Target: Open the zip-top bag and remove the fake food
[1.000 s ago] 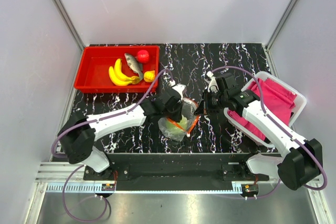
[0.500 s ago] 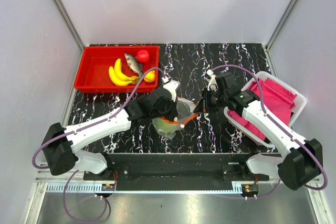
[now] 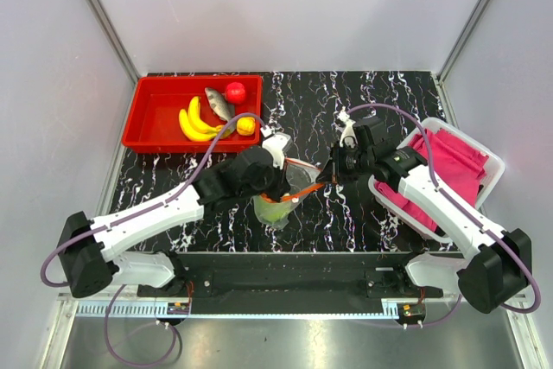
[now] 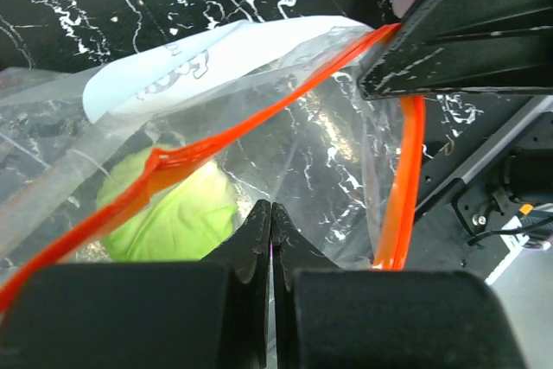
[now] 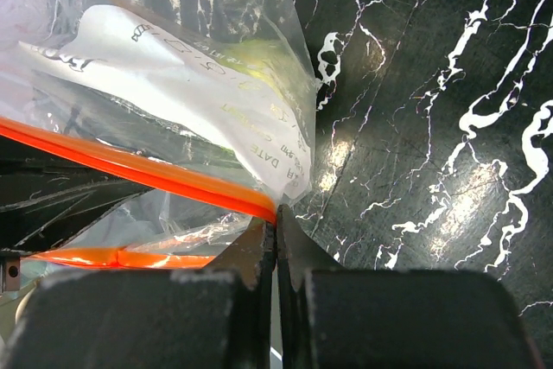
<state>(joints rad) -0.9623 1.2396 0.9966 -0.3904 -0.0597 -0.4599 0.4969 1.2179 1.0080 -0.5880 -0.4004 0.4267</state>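
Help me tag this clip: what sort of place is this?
Likely a robotics lab cell: white walls around a marbled table, two arms bolted at its edge, toy food in a red tray.

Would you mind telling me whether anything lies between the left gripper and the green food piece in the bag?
No: the zip-top bag's mouth is open. The left gripper, shut and empty inside the mouth, sits beside the green piece, which shows inside the bag with the orange zip strip crossing above it.
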